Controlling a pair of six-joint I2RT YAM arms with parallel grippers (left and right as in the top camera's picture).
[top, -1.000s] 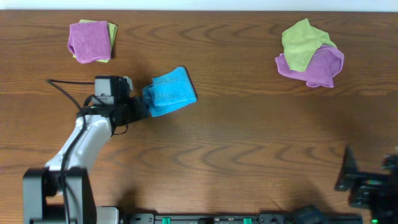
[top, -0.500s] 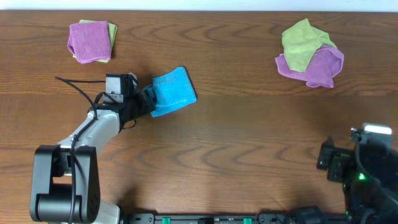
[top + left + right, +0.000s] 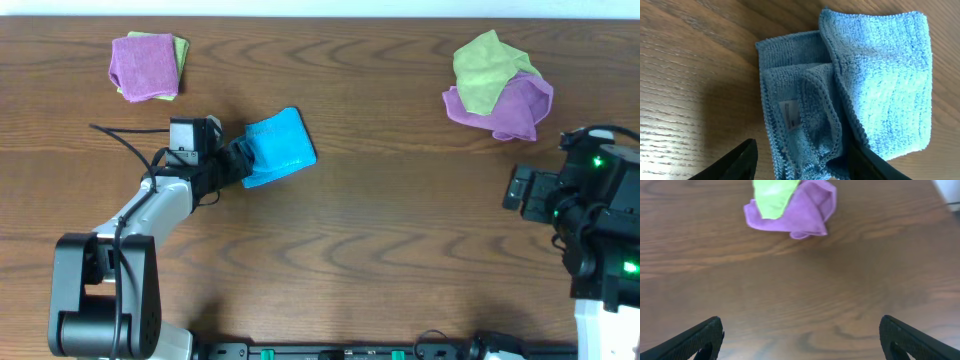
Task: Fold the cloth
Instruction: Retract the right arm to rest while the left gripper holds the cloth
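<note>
1. The cloth (image 3: 277, 148) is lying on the wooden table (image 3: 380, 250), folded into a thick bundle with its layers resting one over another.
2. A small white tag (image 3: 788, 116) is showing on an inner layer of the cloth, near the end that is facing the left gripper (image 3: 802, 161).
3. The left gripper is standing at this end of the cloth with its fingers spread, one on each side of the bunched edge. It is not pinching the fabric, and one finger is clearly apart from it.
4. The right gripper (image 3: 800, 330) is hovering over bare wood, well apart from the cloth on its right side. Its fingers are spread wide and are holding nothing.
5. A crumpled purple and yellow-green pile (image 3: 497, 85) is lying far to the right of the cloth.
6. A folded purple and yellow-green stack (image 3: 148, 66) is lying beyond the cloth on its left side.
</note>
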